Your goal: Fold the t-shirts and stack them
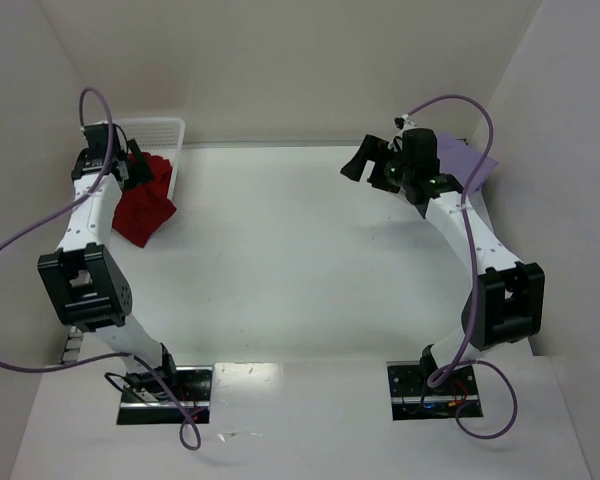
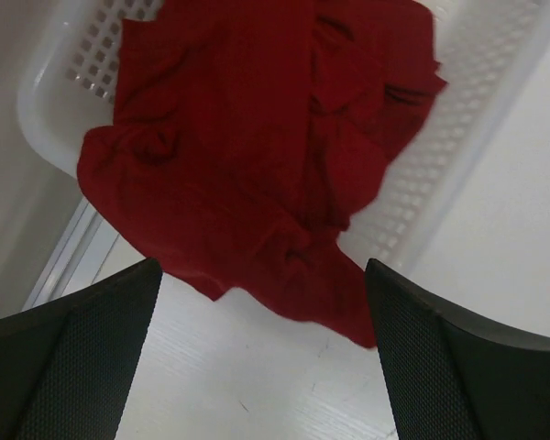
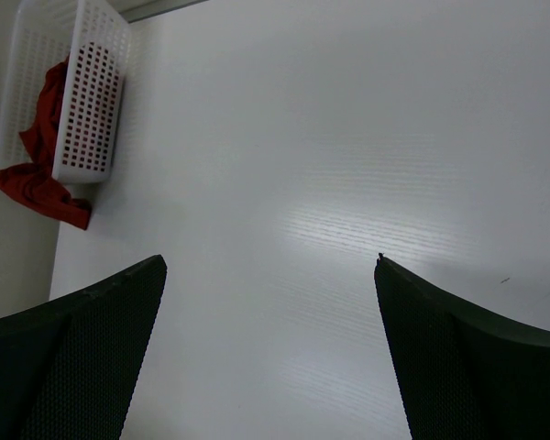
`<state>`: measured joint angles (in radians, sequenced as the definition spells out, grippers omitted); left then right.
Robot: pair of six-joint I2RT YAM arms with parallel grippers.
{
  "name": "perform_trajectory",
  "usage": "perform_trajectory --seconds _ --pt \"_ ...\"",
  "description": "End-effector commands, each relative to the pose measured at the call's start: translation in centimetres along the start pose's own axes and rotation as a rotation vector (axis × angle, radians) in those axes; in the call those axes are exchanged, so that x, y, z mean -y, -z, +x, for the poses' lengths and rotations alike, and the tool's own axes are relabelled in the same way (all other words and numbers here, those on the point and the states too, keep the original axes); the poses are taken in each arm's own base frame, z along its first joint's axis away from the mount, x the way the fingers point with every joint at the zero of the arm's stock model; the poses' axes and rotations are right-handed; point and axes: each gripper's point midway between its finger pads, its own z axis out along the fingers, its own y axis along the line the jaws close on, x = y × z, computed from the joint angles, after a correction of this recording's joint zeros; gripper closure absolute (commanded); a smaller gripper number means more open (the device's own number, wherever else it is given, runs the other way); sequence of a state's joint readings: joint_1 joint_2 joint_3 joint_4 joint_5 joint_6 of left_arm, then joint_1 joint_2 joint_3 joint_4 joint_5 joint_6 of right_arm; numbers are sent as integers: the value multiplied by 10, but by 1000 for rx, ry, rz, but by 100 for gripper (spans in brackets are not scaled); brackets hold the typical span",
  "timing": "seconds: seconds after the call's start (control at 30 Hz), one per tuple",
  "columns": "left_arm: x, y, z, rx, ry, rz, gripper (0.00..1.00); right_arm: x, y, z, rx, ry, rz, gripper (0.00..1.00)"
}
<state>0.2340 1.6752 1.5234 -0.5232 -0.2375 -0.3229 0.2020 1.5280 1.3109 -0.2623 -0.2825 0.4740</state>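
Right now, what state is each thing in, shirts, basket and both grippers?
dark red t-shirt: crumpled, spilling from basket onto table.
lavender t-shirt: folded flat, partly behind right arm.
basket: holding part of dark red t-shirt.
left gripper: open, above dark red t-shirt.
right gripper: open, over table.

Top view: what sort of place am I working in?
Likely a lab test cell, not a home: white table boxed in by plain white walls, plus a mesh basket with a red shirt spilling out.
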Motion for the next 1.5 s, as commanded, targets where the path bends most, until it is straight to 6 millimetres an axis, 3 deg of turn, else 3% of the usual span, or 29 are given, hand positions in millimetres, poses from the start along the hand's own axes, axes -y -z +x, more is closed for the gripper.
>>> perform_trajectory --seconds 0.0,0.17,0.27,0.53,0.57,0.7,0.83,0.9,0.93,1.03,1.1,1.17,1.23,1.27,1.4,1.47 --pt "-27 -30 -4 -39 95 -31 1 -14 7 -17 46 27 -56 0" --pt "-25 -56 -6 -26 94 -20 1 -11 7 -16 44 33 -43 0" --pt "-29 -77 7 -60 88 -50 1 -11 7 -16 44 33 -43 0" --pt "-14 -112 5 -60 91 6 1 -11 6 -12 37 24 -51 0" --pt "-12 -114 -2 -47 93 9 2 -8 2 -10 27 20 -46 0" --pt "-20 -133 3 -52 89 -45 6 -7 -3 -8 15 27 -50 0" --pt "-12 -140 9 -45 43 -81 8 -6 -8 -9 6 33 -45 0" --pt "-18 -144 13 -48 39 -117 13 -6 -8 -9 6 33 -45 0" --pt "-13 -147 18 -58 29 -111 21 -6 -8 -9 6 33 -45 0" --pt "-16 -148 19 -53 38 -131 38 -6 -8 -9 6 33 -45 0" --pt "-12 -141 7 -22 46 -109 50 -6 -8 -9 6 33 -45 0" --pt "-9 -132 -6 11 54 -92 77 -8 -7 -12 13 26 -49 0" --pt "-7 -124 -14 29 59 -76 91 -8 -7 -12 14 26 -49 0" --pt "-4 -115 -28 60 75 -59 99 -11 -4 -15 21 20 -53 0" --pt "6 -83 -65 134 90 2 100 -18 5 -21 44 19 -66 0" --pt "13 -59 -82 172 95 53 100 -21 12 -23 56 23 -73 0"
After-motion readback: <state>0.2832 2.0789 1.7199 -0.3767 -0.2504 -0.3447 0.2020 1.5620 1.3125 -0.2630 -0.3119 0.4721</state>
